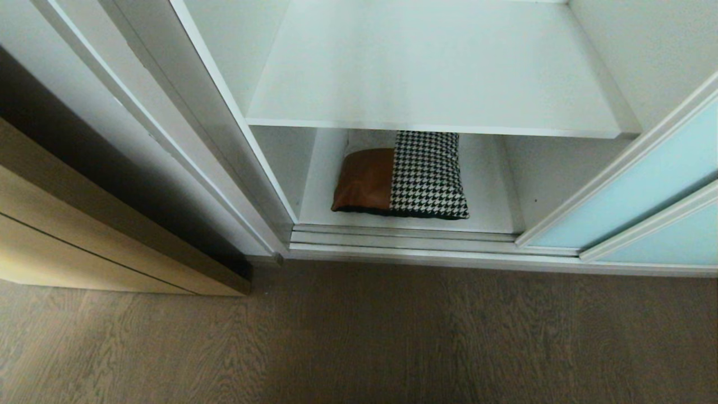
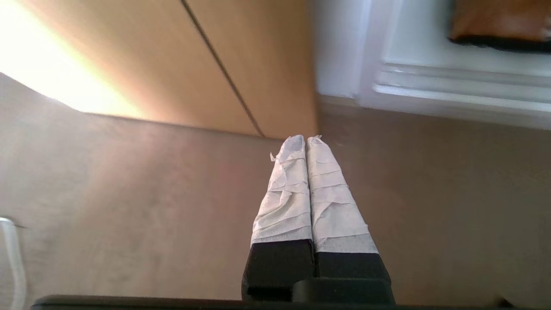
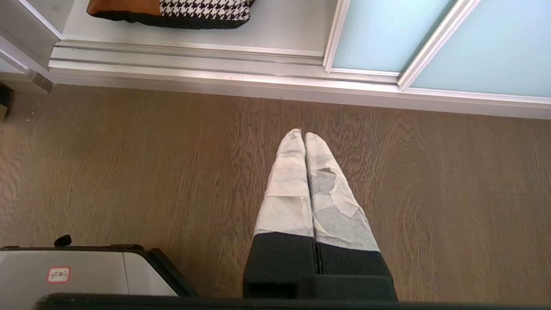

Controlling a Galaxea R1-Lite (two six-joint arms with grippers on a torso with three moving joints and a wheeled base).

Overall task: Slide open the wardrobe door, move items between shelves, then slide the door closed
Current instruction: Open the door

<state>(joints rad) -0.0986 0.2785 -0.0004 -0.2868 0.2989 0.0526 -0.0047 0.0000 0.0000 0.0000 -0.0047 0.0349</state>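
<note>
The sliding door [image 1: 645, 196], frosted pale aqua glass in a slim silver frame, stands pushed to the right, leaving the wardrobe open. A soft patchwork cushion [image 1: 401, 177], smooth brown leather beside black-and-white houndstooth over a black underside, lies flat on the lower shelf [image 1: 488, 207], its long side running along the shelf's front edge, under the bare upper shelf [image 1: 432, 73]. Both arms hang low over the wood-grain floor [image 1: 359, 336], outside the head view. The left gripper [image 2: 305, 140] is closed and empty, the cushion ahead of it and off to its right; the right gripper [image 3: 304, 134], also closed and empty, has it ahead, to its left. Neither looks clearly nearer. Reaching in probably needs opened fingers.
</note>
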